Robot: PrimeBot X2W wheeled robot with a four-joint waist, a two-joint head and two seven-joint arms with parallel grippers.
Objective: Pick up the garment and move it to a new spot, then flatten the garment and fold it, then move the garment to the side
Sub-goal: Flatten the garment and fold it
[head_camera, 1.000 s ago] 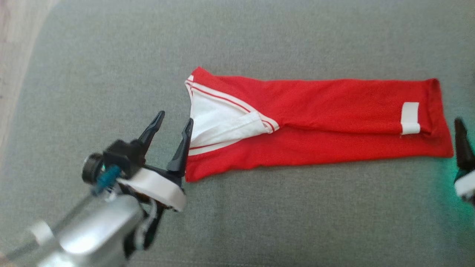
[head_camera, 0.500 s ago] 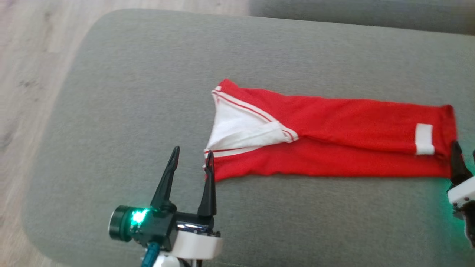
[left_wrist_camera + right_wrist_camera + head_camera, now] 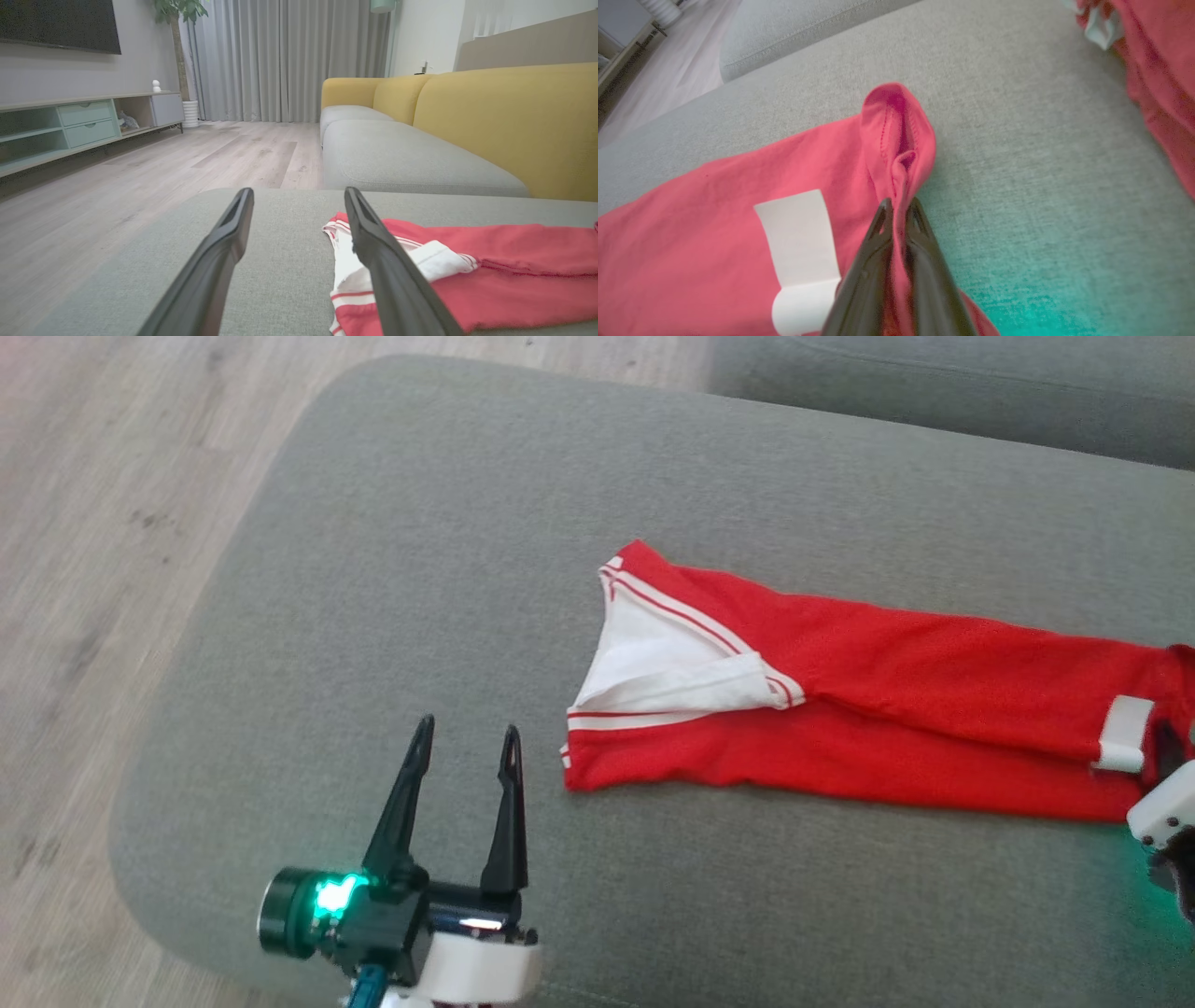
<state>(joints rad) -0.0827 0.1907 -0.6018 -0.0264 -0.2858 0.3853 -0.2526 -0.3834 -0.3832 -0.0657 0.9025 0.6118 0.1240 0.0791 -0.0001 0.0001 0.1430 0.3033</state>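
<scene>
One end of the garment (image 3: 840, 728) is already gripped, which suggests how far the work has got.

Head view: the red garment lies flat as a long narrow strip on the grey cushion (image 3: 420, 523). It runs from the centre toward three o'clock, with the white-trimmed neck end at the centre. The left gripper (image 3: 469, 726) sits at seven o'clock with its fingers spread, near the neck end but apart from it. The right gripper (image 3: 1165, 751) is at four o'clock on the hem end, beside a white patch (image 3: 1125, 733).

Left wrist view: the left gripper (image 3: 299, 193) stands wide with nothing between its fingers. The garment (image 3: 514, 261) lies at four o'clock, partly behind one finger.

Right wrist view: the right gripper (image 3: 900, 205) is pressed together on a ridge of the garment (image 3: 714, 224) at its hem, and the cloth bunches toward twelve o'clock. More red cloth shows at two o'clock; I cannot tell whether it belongs to the same piece.

As I judge it, the placing, flattening and lengthwise folds are done. An end-to-end fold and the move aside remain.
</scene>
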